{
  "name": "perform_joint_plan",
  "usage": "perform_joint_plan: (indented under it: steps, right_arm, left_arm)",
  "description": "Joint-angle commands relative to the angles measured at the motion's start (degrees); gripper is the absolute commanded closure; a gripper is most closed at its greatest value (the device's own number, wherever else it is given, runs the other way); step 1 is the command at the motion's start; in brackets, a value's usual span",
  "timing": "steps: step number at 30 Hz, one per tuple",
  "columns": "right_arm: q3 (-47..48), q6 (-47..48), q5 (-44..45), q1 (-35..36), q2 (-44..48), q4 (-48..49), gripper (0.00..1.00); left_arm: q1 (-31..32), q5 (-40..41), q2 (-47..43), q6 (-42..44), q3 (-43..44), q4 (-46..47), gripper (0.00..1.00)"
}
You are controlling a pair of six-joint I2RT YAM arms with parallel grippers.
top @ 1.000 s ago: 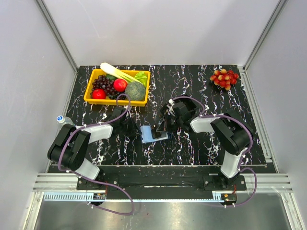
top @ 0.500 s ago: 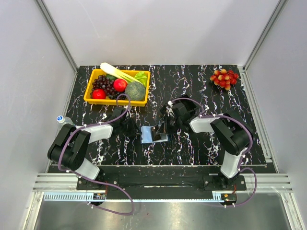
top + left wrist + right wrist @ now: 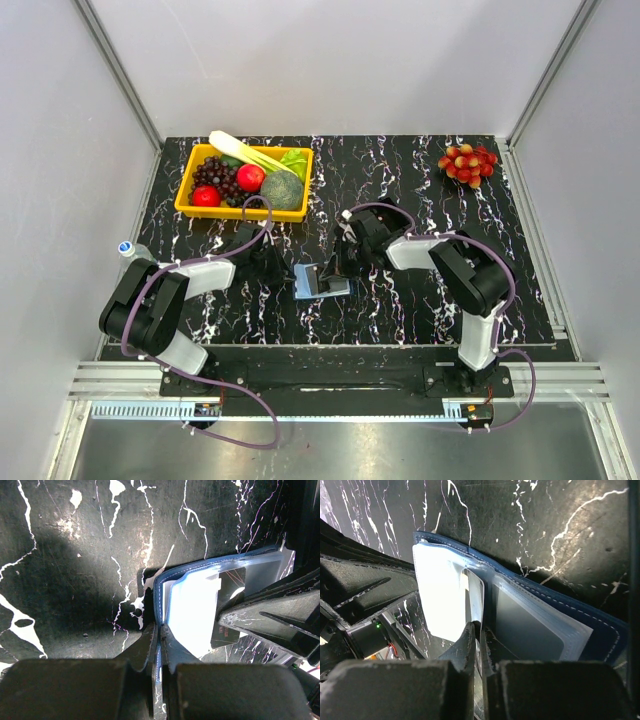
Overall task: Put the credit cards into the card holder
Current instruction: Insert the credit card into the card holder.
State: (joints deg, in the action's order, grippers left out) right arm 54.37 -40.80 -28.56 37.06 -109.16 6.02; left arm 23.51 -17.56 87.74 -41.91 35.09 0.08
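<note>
The dark-blue card holder (image 3: 320, 281) lies open mid-table, its light-blue inside and clear slots up. My left gripper (image 3: 281, 268) is shut on its left cover edge, as the left wrist view shows with the gripper (image 3: 160, 630) on the holder (image 3: 192, 605). My right gripper (image 3: 342, 262) is shut on a thin grey credit card (image 3: 475, 597) standing on edge in the holder's fold (image 3: 540, 630); the right wrist view shows that gripper (image 3: 480, 627) pinching it. The card looks dark in the left wrist view (image 3: 227, 622). Other cards are hidden.
A yellow basket (image 3: 240, 213) of fruit and vegetables stands at the back left. A bunch of red fruit (image 3: 467, 162) lies at the back right. A small bottle (image 3: 129, 249) lies off the table's left edge.
My right gripper has shifted a little left and down toward the holder with the card. The left gripper and the holder have stayed put.
</note>
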Motion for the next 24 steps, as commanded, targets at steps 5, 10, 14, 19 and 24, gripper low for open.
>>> perform_joint_plan:
  steps: [5,10,14,19,24]
  right_arm:
    - [1.1,4.6,3.1,4.2,-2.3,-14.2,0.82]
    - [1.4,4.6,11.0,4.1,4.0,-16.9,0.61]
    - [2.7,5.3,12.5,4.1,5.5,-18.7,0.58]
    - [3.8,5.5,12.7,4.0,5.7,-19.4,0.55]
    - [6.7,5.5,19.0,5.4,6.9,-23.2,0.53]
  left_arm:
    - [0.3,3.8,1.3,0.5,-1.3,-1.0,1.0]
    - [0.3,3.9,0.9,0.3,-1.6,-1.0,1.0]
    - [0.3,3.6,0.9,0.5,-1.6,-1.0,1.0]
    - [0.3,3.1,0.4,0.8,-1.5,-0.9,1.0]
    - [0.3,2.8,-0.5,0.7,-1.4,-0.9,1.0]
